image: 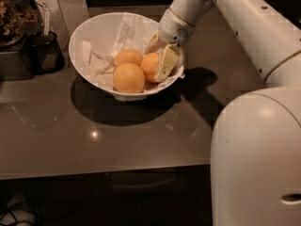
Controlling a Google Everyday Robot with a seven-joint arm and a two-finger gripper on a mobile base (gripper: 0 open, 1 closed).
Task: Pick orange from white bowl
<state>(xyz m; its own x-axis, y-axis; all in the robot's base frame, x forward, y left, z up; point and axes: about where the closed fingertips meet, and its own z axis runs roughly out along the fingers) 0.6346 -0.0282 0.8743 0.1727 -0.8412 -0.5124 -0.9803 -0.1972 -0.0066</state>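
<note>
Dark glossy tabletop (141, 140) carries the white bowl (94, 32), lined with crumpled white paper (101, 62) — small black cup (47, 53) stands just beside the bowl's left rim as seen. Orange (148, 66) lies inside the bowl near its right wall, touching two paler fruits (128, 77) closer to the bowl's middle. Gripper (162, 66) reaches down over the bowl's right rim and sits against the orange — cannot tell whether it is clamped on the fruit or loose.

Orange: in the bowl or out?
In. The orange rests inside the bowl, below its rim, with the gripper down at it.
</note>
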